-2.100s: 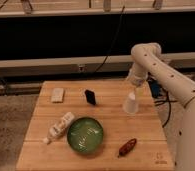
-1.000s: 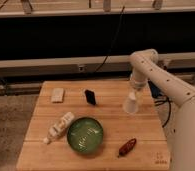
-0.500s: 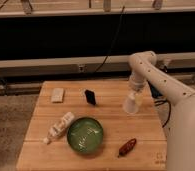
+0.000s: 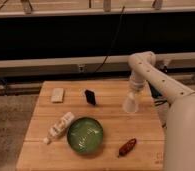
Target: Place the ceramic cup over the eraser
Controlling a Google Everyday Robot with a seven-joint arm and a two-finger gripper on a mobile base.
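The white ceramic cup point(image 4: 130, 103) stands mouth-down at the end of my arm, on the right side of the wooden table point(image 4: 111, 120). My gripper point(image 4: 134, 90) is right above the cup and shut on its narrow base. The black eraser point(image 4: 90, 96) lies on the table to the left of the cup, well apart from it, near the far edge.
A pale beige block point(image 4: 57, 94) lies at the far left. A white bottle point(image 4: 58, 127) lies on its side at the left front. A green bowl point(image 4: 85, 135) sits front centre. A reddish-brown object point(image 4: 127, 147) lies at the front right.
My arm's upper part has come down and a little left. The cup has stayed in nearly the same place.
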